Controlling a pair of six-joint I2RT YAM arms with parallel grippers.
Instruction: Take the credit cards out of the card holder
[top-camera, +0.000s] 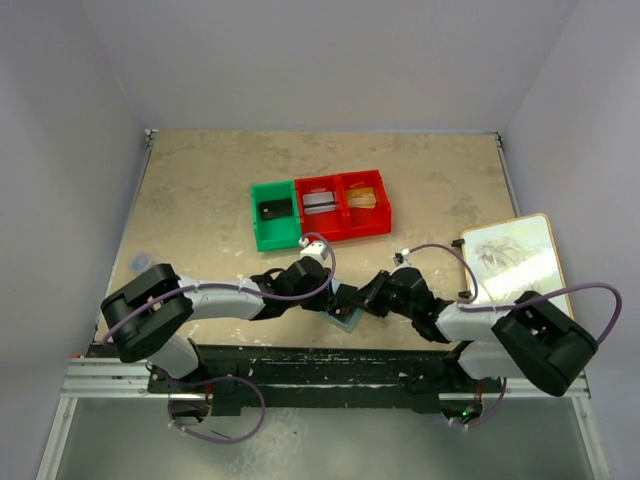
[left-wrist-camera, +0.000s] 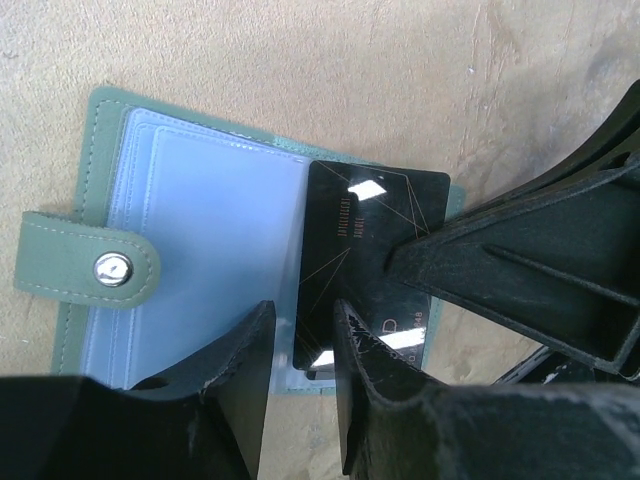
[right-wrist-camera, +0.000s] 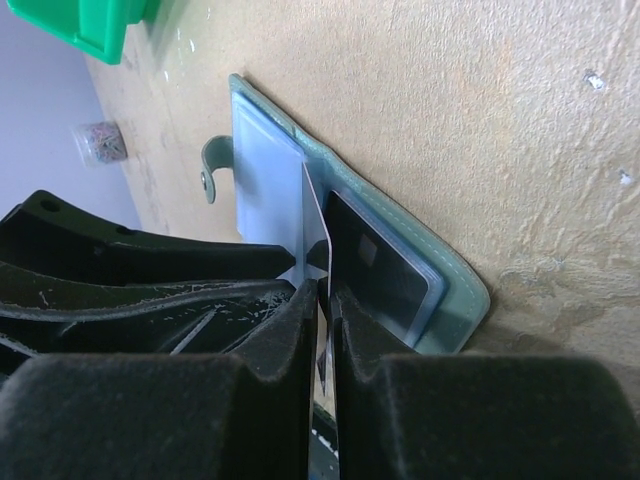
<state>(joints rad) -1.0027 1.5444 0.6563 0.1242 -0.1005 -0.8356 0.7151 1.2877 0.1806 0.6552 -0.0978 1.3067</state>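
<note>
The card holder lies open on the table, light blue-green with clear sleeves and a snap tab on its left edge; it also shows between both arms. A black credit card sticks up tilted out of the right panel. My right gripper is shut on that card's edge, its fingers reaching in from the right. Another dark card lies flat in a sleeve. My left gripper is open over the holder's near edge, fingers apart, gripping nothing.
A green bin and two joined red bins holding cards stand behind the arms. A framed picture board lies at the right edge. The two grippers crowd each other closely over the holder.
</note>
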